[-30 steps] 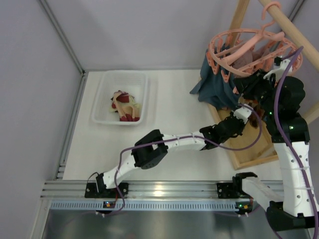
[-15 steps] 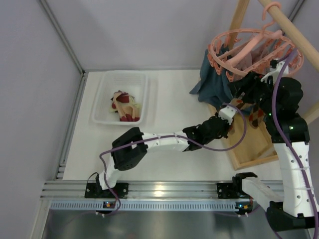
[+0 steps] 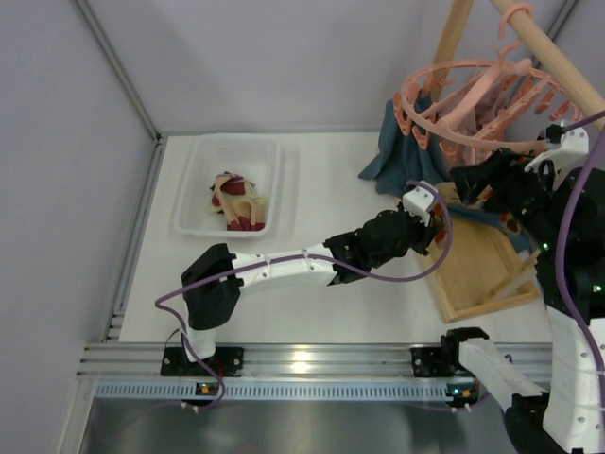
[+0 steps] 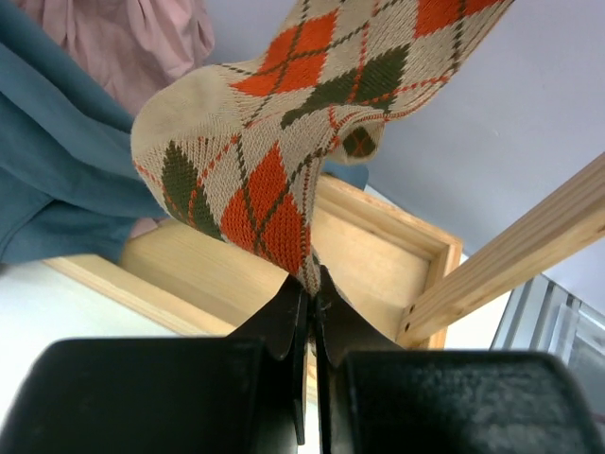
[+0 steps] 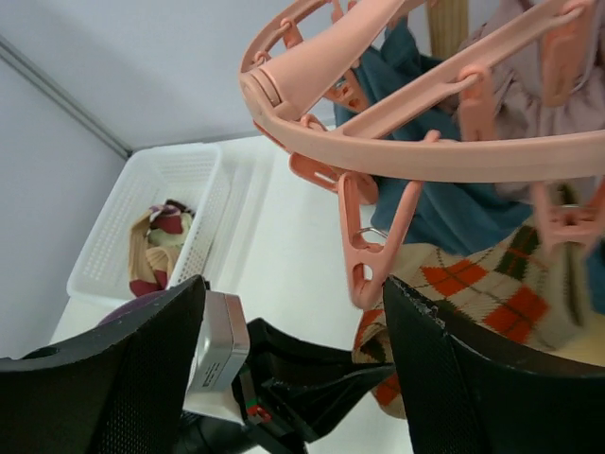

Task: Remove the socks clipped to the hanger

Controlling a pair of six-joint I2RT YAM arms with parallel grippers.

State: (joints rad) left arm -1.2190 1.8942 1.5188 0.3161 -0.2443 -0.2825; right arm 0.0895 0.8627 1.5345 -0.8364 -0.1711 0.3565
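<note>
Left pincer shut tight on the lower tip of the sock, which rises lengthwise from it towards the hanger above. Right pincer wide open, holding nothing, near a clip.

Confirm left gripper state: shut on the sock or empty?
Shut on the sock. The left wrist view shows the left gripper closed, with the sock's lower edge pinched between its fingertips.

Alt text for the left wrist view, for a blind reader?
The left gripper, shut, pinches the lower edge of a tan argyle sock with orange and green diamonds that hangs from above. Behind it are a teal cloth, a pink garment and a wooden frame.
</note>
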